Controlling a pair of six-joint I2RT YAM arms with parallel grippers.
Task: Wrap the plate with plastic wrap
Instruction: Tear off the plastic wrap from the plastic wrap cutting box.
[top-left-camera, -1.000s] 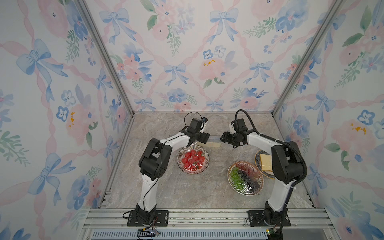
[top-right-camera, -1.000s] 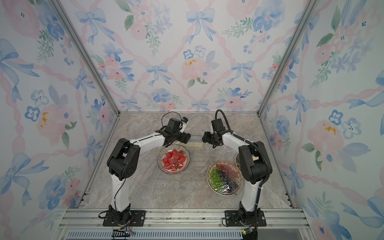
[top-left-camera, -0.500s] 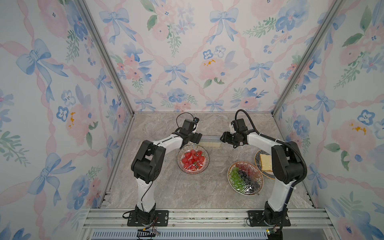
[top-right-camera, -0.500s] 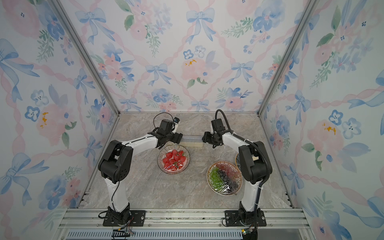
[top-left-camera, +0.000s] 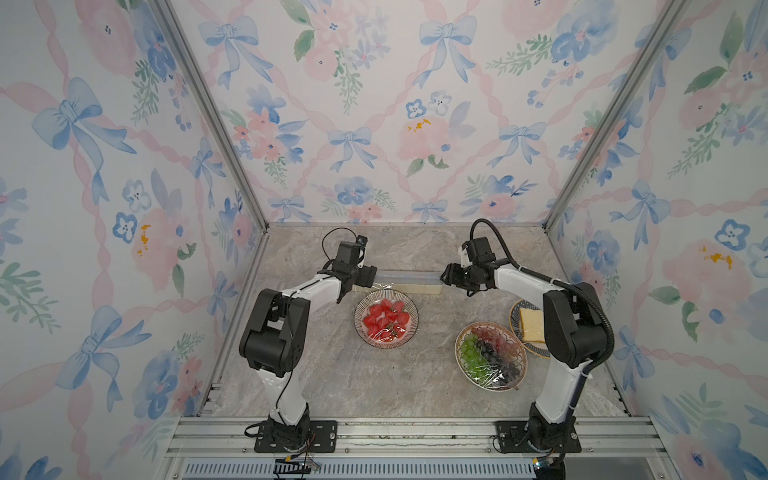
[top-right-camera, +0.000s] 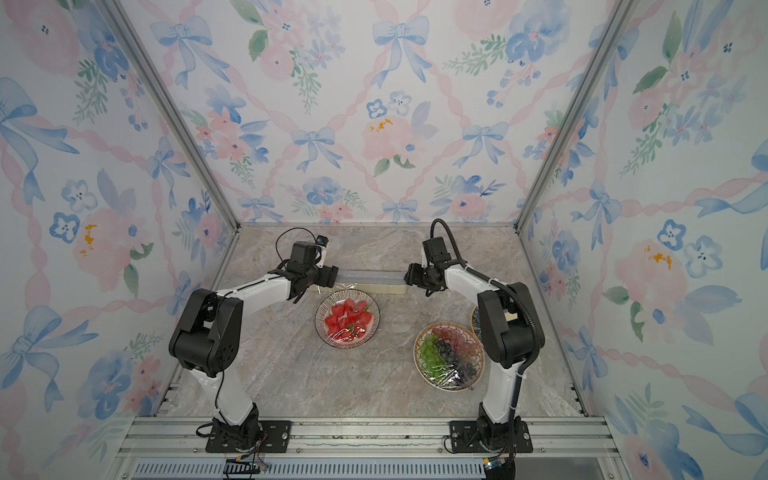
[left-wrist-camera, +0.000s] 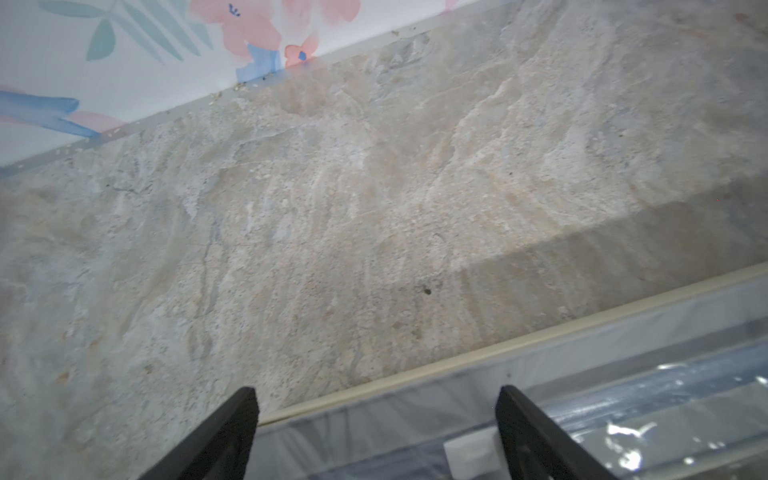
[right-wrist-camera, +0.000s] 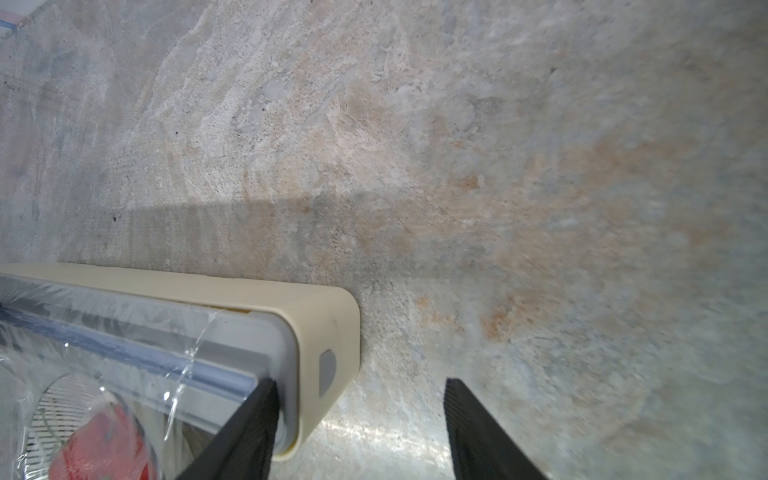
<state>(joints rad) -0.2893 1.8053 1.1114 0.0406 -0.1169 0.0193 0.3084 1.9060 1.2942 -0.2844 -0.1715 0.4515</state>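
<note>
The plate (top-left-camera: 386, 318) (top-right-camera: 347, 318) of red fruit sits mid-table, with the long cream box (top-left-camera: 405, 282) (top-right-camera: 370, 282) just behind it. Glossy plastic wrap (right-wrist-camera: 124, 332) (left-wrist-camera: 665, 407) runs from the box over the plate (right-wrist-camera: 83, 436). My left gripper (top-left-camera: 368, 276) (top-right-camera: 330, 276) (left-wrist-camera: 374, 399) hangs open over the box's left end (left-wrist-camera: 415, 407). My right gripper (top-left-camera: 449, 276) (top-right-camera: 411, 274) (right-wrist-camera: 359, 386) is open at the right end (right-wrist-camera: 324, 316). One of its fingers (right-wrist-camera: 249, 428) is over the box and the other is over bare table.
A film-covered plate of grapes (top-left-camera: 490, 357) (top-right-camera: 449, 357) lies front right. A blue-rimmed plate with bread (top-left-camera: 530, 328) sits beside it, partly behind my right arm. The back wall (left-wrist-camera: 124, 62) is well behind the box.
My left gripper has slid left along the box, from nearer its middle to its left end. The right arm has not moved.
</note>
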